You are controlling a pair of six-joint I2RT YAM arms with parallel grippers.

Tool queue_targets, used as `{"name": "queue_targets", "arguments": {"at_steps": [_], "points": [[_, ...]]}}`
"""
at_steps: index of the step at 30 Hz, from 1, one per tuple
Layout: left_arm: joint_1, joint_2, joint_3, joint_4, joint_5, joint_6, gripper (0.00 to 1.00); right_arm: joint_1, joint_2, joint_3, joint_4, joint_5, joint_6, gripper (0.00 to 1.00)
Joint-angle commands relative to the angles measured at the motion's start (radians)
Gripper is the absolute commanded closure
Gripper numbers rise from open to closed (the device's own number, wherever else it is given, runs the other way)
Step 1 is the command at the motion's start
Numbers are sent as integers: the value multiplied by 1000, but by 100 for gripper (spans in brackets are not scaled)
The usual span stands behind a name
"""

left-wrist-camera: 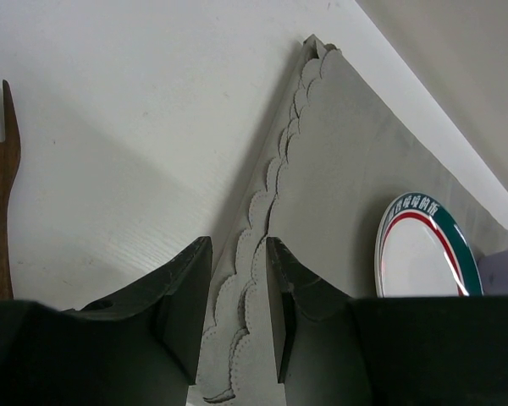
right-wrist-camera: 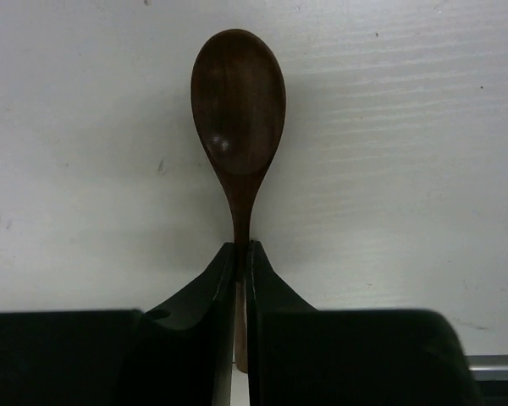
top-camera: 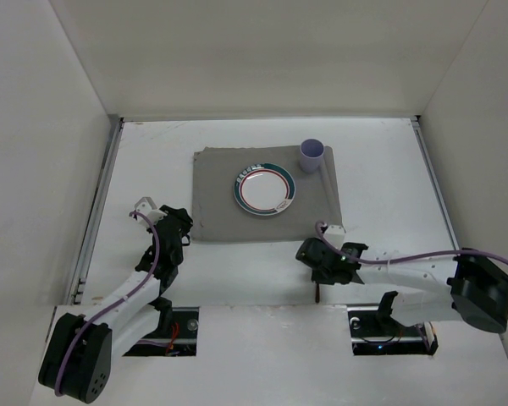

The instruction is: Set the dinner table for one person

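- The white bench point(top-camera: 381, 169) fills the frame from rail to rail, and the grey mat point(top-camera: 229, 211) lies on it, centred and toward its far half.
- On the mat, a white plate point(top-camera: 265, 188) with a green and red rim sits just right of centre.
- A lilac cup point(top-camera: 311, 155) stands upright at the mat's far right corner, close to the plate and not touching it.
- Your left pincer point(left-wrist-camera: 239, 254) is at the mat's left edge. Its jaws are parted and released, with the scalloped border running between them and nothing gripped.
- A wooden fork point(left-wrist-camera: 0, 194) lies on bare bench to the left of the mat, clear of the cloth, tines pointing away from the arm bases.
- Your right pincer point(right-wrist-camera: 241, 249) is just off the mat's near right corner, clenched on the thin handle of a dark wooden spoon point(right-wrist-camera: 237, 118).
- The spoon's bowl reaches out past the fingertips over bare bench. You cannot tell whether it rests on the surface or is lifted.
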Motion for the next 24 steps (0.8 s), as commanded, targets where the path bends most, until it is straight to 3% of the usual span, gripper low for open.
{"name": "queue_targets", "arguments": {"at_steps": [1,4,7,13,17,24], "points": [[6,6,9,42,1,-5,70,-6,-11,73,-25,68,-28,93],[3,6,9,42,3,-8,70,-94,-43,162,-14,125,-158,93],[1,-2,8,42,-2,-8,70,-219,-26,260,93,143,-395,92],[-3,45,12,58,-4,-10,70,-420,252,465,299,22,-710,91],[4,67,14,71,2,-11,70,-512,426,590,333,15,-788,91],[-5,41,6,71,-1,-11,70,-579,560,662,347,-47,-831,91]]}}
